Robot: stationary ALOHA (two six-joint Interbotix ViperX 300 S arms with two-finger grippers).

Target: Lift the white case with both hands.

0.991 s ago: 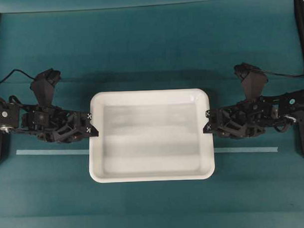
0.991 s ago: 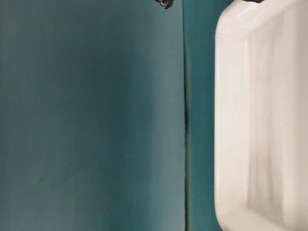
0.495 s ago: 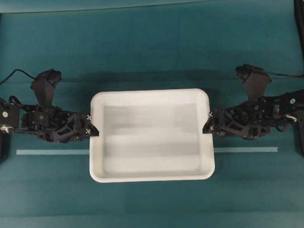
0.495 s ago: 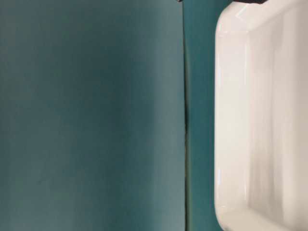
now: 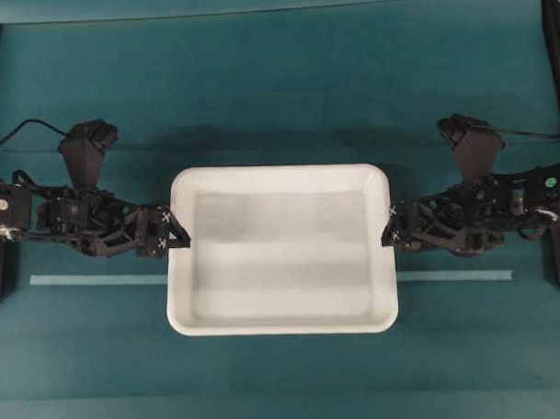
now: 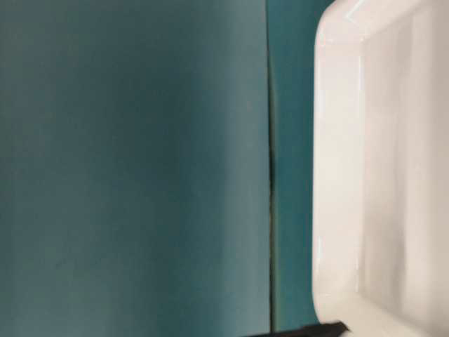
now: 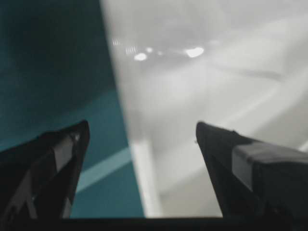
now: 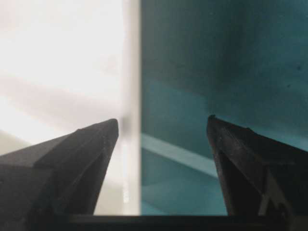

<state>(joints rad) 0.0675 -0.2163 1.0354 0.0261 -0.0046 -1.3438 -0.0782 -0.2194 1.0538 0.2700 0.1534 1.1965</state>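
Observation:
The white case lies flat on the teal table, midway between the two arms. My left gripper is at its left short rim and stands open. In the left wrist view the left gripper straddles the rim of the case, one finger over the table and the other over the case's inside. My right gripper is open at the right short rim. The right wrist view shows the right gripper with the case's rim between its spread fingers. Neither pad presses on the rim.
A thin pale tape strip runs across the table and passes under the case. Black frame posts stand at both side edges. In the table-level view the case fills the right side, beside a seam in the cover.
Both grippers are still open at the case's short rims. The left gripper's tips have shifted slightly right over the rim. The case has barely moved.

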